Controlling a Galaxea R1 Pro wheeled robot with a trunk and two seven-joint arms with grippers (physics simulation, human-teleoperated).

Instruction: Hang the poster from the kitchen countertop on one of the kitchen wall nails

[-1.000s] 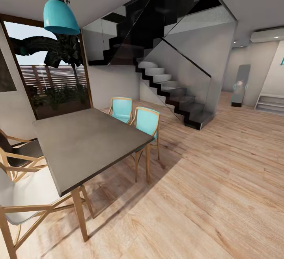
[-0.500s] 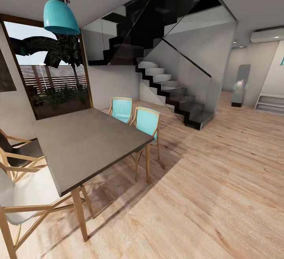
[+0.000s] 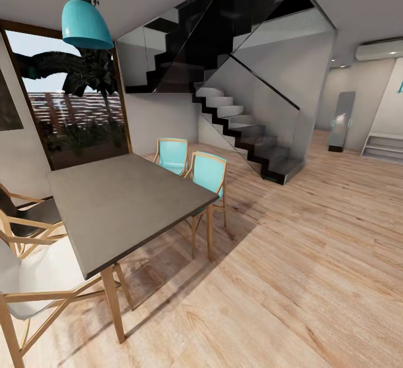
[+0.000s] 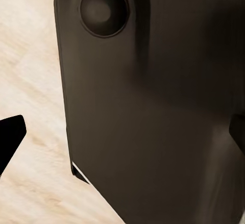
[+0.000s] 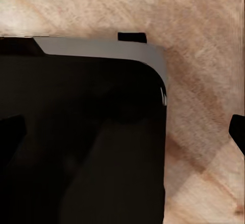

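Nothing has moved since the earlier frames. Your head view lists: dark grey dining table with wooden legs point(image 3: 120, 205), two turquoise chairs point(image 3: 208, 173), black staircase point(image 3: 246, 127), pale plank floor point(image 3: 313, 278). Wrist views: dark robot body point(image 4: 153, 111) over floor; pincer state cannot be told.

The robot's body is a smooth dark brown-black shell point(image 4: 153, 111) with a round recessed knob point(image 4: 103, 10); another panel point(image 5: 81, 132) carries a grey edge.

Dining table point(image 3: 120, 203) and chairs point(image 3: 208, 175) block the left — open wooden floor point(image 3: 313, 278) lies right.
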